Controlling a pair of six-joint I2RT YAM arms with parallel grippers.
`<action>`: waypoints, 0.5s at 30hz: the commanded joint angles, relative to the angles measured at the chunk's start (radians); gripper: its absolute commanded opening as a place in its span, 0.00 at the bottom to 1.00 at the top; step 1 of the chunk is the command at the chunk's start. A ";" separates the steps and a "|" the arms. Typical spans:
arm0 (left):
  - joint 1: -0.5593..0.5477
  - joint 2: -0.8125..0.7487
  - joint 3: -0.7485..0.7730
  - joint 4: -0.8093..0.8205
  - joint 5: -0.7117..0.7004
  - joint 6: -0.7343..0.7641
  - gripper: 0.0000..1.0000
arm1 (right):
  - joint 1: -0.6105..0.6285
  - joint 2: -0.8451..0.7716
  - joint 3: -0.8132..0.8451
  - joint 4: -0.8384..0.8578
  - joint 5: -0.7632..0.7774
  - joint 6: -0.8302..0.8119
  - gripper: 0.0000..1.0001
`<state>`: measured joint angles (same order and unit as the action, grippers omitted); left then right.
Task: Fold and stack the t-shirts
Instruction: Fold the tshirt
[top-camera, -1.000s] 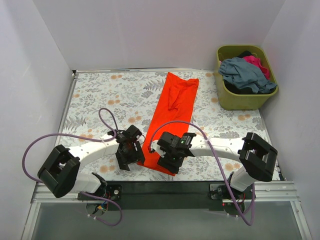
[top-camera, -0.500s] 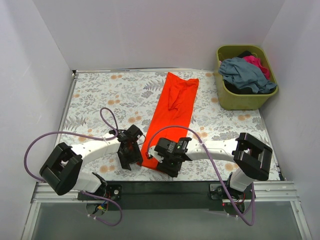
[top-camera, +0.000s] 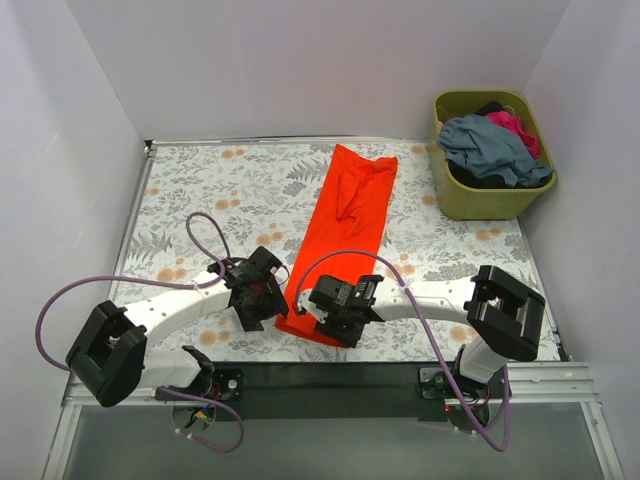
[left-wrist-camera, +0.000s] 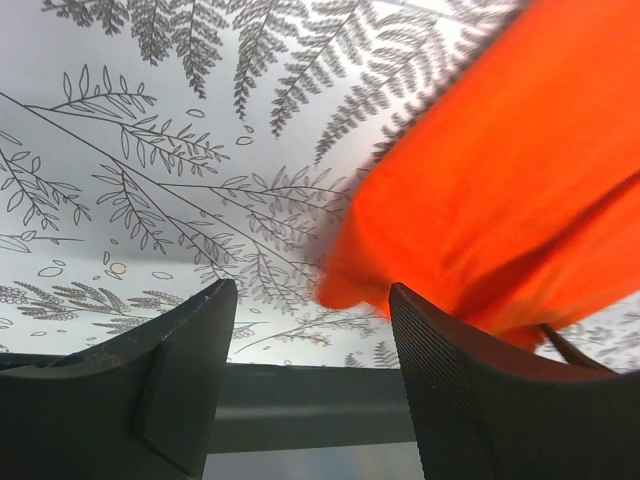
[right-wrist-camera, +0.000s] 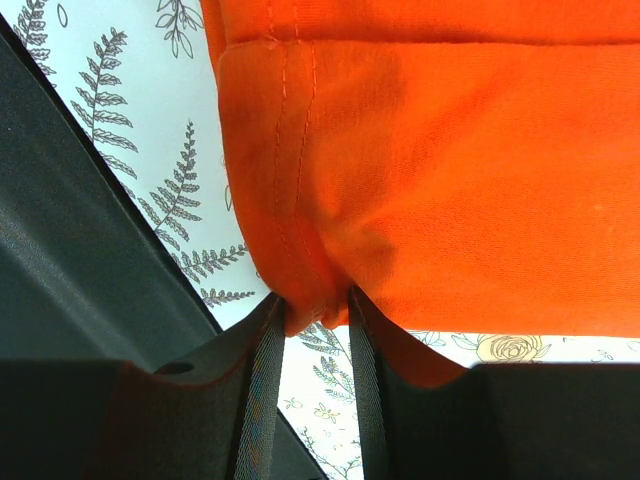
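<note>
White walls (top-camera: 300, 60) close in a table (top-camera: 220, 180) covered in a pale cloth printed with ferns and flowers, seen from above.

At the near left, the left gripper (top-camera: 265, 300) reaches in low beside the near left corner of an orange-red t-shirt (top-camera: 350, 215). Its wrist camera shows both fingers (left-wrist-camera: 180, 380) standing well apart. The shirt's corner lies in the gap close to the right-hand finger, and nothing is pinched. It looks set to close on that corner.

Down the middle of the table, the orange-red t-shirt lies as a long narrow strip. It runs from the far centre toward the near edge, slanting slightly leftward as it comes closer. Its sides appear already folded in, which is likely why it is so slim.

Just right of the left gripper, the right gripper (top-camera: 332, 318) sits over the near end of the strip. Its wrist camera shows the fingers drawn close together with a fold of the stitched orange hem loosely between them, so it does not yet have hold of the shirt. With one gripper at each near corner, the likely aim is to lift this end and carry it toward the far end, folding the strip in half.

At the far right, an olive-green basket (top-camera: 480, 208) stands well apart from the arms. It holds a grey-blue shirt (top-camera: 490, 145), a pink shirt (top-camera: 515, 125) and a dark shirt (top-camera: 478, 180), heaped loosely and not yet folded.
</note>
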<state>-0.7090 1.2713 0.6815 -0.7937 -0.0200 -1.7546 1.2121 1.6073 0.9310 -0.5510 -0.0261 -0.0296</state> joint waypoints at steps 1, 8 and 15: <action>-0.003 -0.047 0.016 0.016 -0.061 -0.052 0.59 | 0.004 0.014 -0.041 0.011 -0.017 0.007 0.33; -0.004 0.032 0.018 0.021 -0.035 -0.023 0.59 | 0.004 0.003 -0.046 0.016 -0.020 0.014 0.33; -0.023 0.109 0.019 0.017 -0.041 -0.016 0.57 | 0.003 -0.001 -0.050 0.020 -0.028 0.019 0.33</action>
<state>-0.7177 1.3579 0.6918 -0.7830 -0.0429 -1.7687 1.2121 1.5963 0.9184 -0.5377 -0.0261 -0.0265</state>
